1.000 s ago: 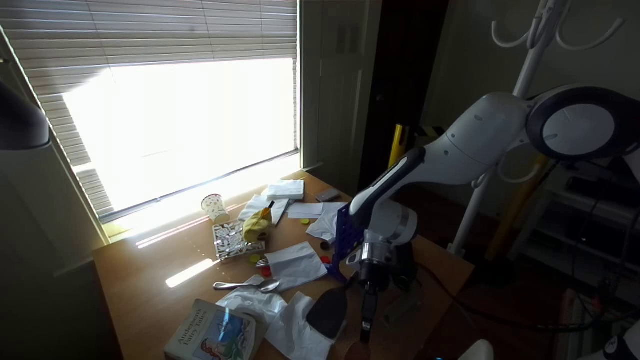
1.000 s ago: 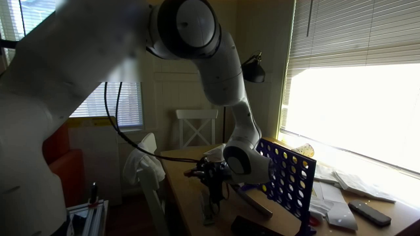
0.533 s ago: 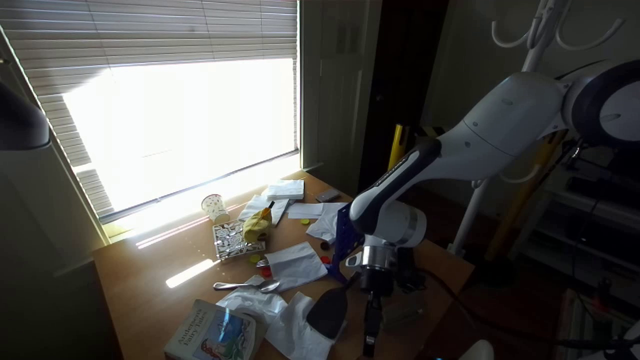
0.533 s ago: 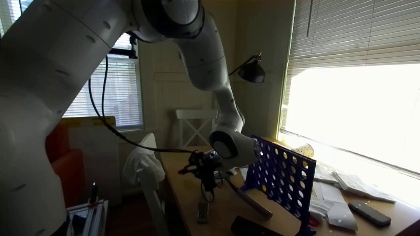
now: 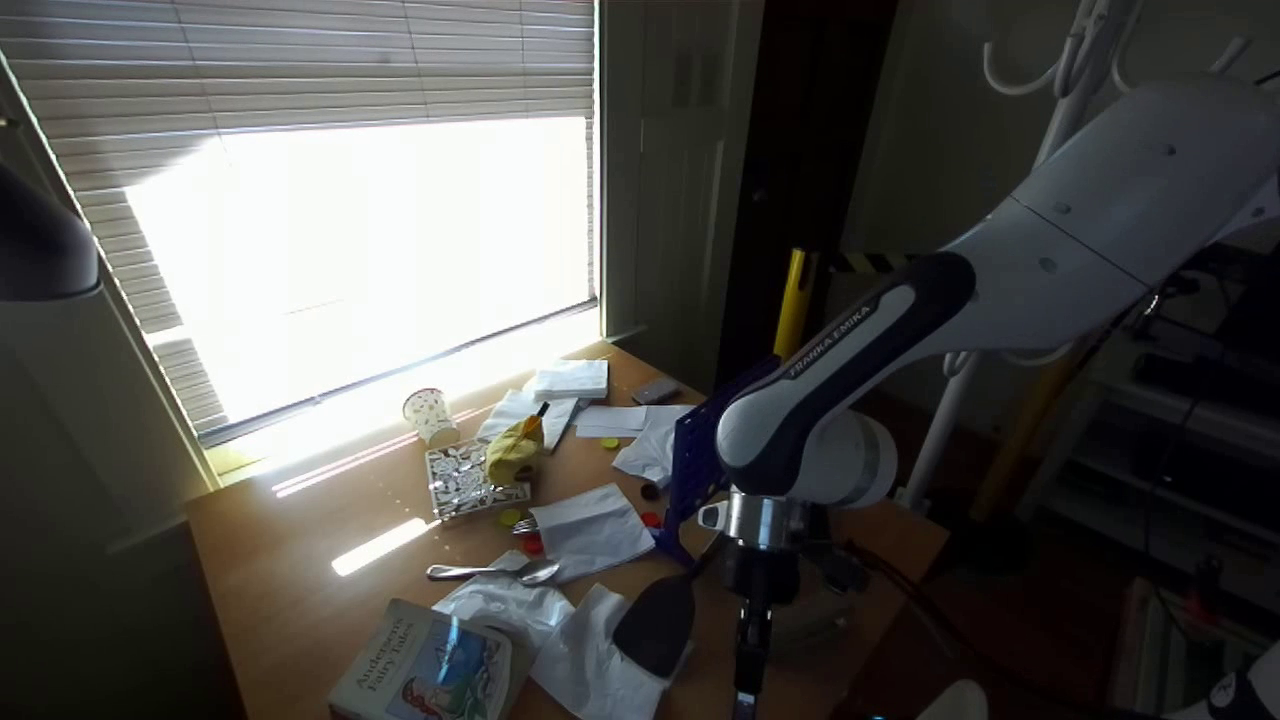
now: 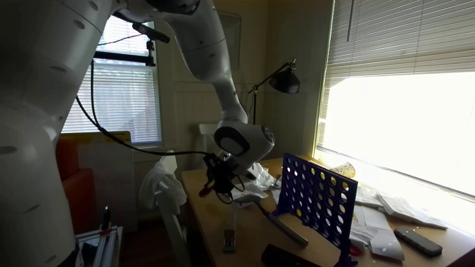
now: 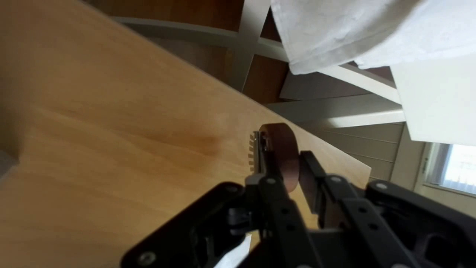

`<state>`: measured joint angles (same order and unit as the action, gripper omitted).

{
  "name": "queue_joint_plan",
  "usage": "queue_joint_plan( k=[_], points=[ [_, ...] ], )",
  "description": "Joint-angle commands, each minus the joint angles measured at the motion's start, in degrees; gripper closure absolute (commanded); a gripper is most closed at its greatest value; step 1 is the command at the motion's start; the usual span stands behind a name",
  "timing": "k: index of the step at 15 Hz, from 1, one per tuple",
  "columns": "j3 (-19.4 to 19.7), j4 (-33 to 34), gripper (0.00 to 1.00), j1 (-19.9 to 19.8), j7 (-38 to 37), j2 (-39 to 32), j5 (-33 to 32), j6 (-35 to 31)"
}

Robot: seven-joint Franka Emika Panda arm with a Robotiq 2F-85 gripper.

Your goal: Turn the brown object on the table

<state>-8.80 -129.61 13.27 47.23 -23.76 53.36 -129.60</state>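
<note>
Turning is unconfirmed: a rounded reddish-brown object [image 7: 283,145] is pinched by the black claw [image 7: 289,160] near one edge of the light-brown wooden surface [image 7: 130,149]; release seemingly remains.

Claw [image 7: 287,159] is blk, obj [image 7: 283,145] red-brn, tbl [image 7: 111,167] lt-brn, cup [image 5: 430,415] dotted.

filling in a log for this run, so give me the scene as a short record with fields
gripper: closed on the brown object
surface: wooden table; the brown object is held above it, not touching
upright item: blue rack with round holes
utensils: spoon and dark spatula, each partly over white napkins
book: cover up, titled Andersen's Fairy Tales
beside table: chair draped with white cloth
window: bright, blinds partly lowered
</note>
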Motion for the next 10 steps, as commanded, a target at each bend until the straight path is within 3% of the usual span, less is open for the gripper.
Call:
queue_joint_plan(
  k=[1, 2, 3, 4, 10],
  points=[
    [-1.02, -5.19, 0.95, 3.03, -14.14, 7.03, -8.63, -6.01],
    [1.05, -5.90, 0.95, 5.88, -17.73, 8.61, -10.86, -6.45],
    [-0.06, -6.58, 0.95, 5.38, -22.30, 10.07, -14.74, -7.19],
    [2.11, -7.11, 0.95, 8.14, -26.20, 11.80, -17.59, -7.02],
    [9.46, -6.98, 0.95, 15.77, -51.21, 17.54, -39.02, -2.70]
  ],
)
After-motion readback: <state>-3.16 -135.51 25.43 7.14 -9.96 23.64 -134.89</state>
